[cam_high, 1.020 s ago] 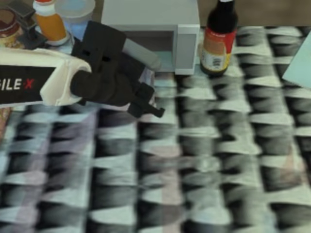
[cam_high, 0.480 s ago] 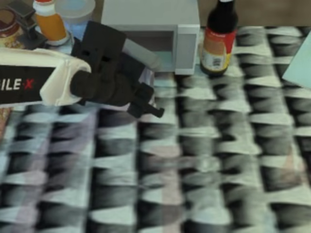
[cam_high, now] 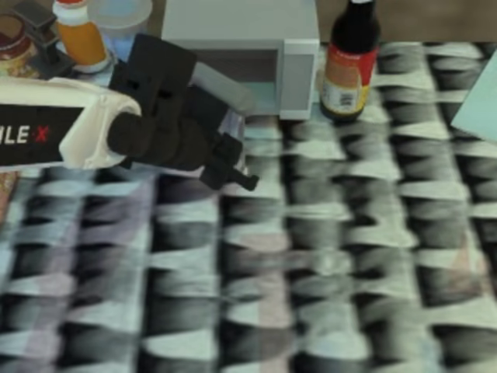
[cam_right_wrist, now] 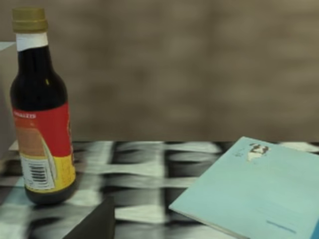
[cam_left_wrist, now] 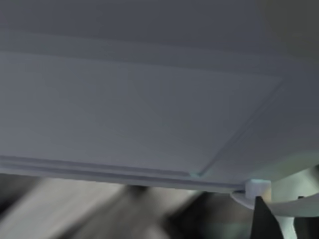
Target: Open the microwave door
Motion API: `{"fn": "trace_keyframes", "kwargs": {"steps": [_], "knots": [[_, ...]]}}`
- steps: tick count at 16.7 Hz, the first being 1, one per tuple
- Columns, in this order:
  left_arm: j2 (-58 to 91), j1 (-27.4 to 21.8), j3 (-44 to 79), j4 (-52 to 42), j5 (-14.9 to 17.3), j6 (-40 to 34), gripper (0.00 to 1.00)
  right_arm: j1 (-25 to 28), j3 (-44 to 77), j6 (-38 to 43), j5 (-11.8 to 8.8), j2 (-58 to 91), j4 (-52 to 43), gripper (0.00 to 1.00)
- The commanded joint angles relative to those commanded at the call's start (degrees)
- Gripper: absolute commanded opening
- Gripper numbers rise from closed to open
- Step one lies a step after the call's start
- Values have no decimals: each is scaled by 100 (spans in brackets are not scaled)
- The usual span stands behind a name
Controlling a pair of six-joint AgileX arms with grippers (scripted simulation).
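Left gripper (cam_high: 233, 167) shifted left; microwave door (cam_high: 225, 85) ajar.

My patterned surface (cam_high: 334, 256) carries the microwave (cam_high: 256, 47), a dark sauce bottle (cam_high: 351, 62), an orange jar (cam_high: 79, 35) and a pale blue booklet (cam_right_wrist: 254, 184).

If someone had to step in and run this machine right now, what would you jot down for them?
Left gripper: at the free edge of the microwave door, in front of the microwave at the table's far left-centre. Whether its fingers are shut I cannot tell.
Right arm: not in the top view, parked; its wrist camera looks at the dark sauce bottle and a pale blue book.
Done: the door is swung well out to the left, the pale interior showing.
Left: judge whether it is wide enough; if so, probably just back the left arm away.
Mind the orange bottle close behind that arm.
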Motion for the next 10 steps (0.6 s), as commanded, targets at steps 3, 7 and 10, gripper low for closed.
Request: {"fn": "trace_keyframes", "kwargs": {"steps": [3, 7, 10], "knots": [[-45, 93, -48, -25, 115, 186, 0, 0, 0, 0, 0, 0, 0, 100], [-46, 98, -51, -27, 121, 196, 0, 0, 0, 0, 0, 0, 0, 100], [-46, 98, -51, -27, 121, 196, 0, 0, 0, 0, 0, 0, 0, 100]]}}
